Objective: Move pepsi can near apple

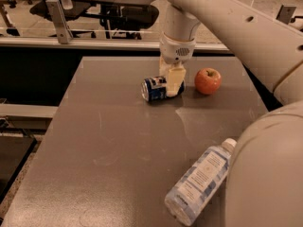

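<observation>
- Office chairs (pixel 135 11) stand in the background beyond the grey desk (pixel 113 141).
- The hand (pixel 170 85) hangs from the white arm, low over the desk's far half, with its fingers closed on the pepsi can (pixel 154 89).
- The pepsi can lies on its side, one silver end facing left.
- The apple (pixel 208 81) sits near the hand's right side, not touching it.
- A clear water bottle (pixel 201 188) lies at the near right, well apart.
</observation>
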You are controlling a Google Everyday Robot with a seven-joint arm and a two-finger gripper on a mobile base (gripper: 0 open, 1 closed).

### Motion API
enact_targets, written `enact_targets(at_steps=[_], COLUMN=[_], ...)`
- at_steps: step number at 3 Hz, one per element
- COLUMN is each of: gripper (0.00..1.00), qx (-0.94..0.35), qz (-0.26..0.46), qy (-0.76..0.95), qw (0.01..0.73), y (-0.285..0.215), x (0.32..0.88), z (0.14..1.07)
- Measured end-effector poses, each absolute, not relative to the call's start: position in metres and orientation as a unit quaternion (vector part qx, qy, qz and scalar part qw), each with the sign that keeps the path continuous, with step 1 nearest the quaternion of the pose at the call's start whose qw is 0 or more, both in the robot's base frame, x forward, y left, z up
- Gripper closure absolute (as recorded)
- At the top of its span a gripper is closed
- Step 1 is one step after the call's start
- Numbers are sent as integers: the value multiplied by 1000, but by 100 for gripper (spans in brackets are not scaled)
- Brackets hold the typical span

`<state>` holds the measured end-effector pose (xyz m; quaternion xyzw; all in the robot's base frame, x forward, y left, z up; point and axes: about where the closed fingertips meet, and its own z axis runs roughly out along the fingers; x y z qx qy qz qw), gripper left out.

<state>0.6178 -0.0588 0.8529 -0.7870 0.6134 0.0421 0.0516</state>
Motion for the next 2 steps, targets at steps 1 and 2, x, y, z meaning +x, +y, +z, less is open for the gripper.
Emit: enact_targets(at_steps=[1,2], gripper=[79,55], qx=[-772,-761], qz=[36,29], qy=[633,646], qw=[46,41], y=[-67,-74], x=[627,633], z=[849,847])
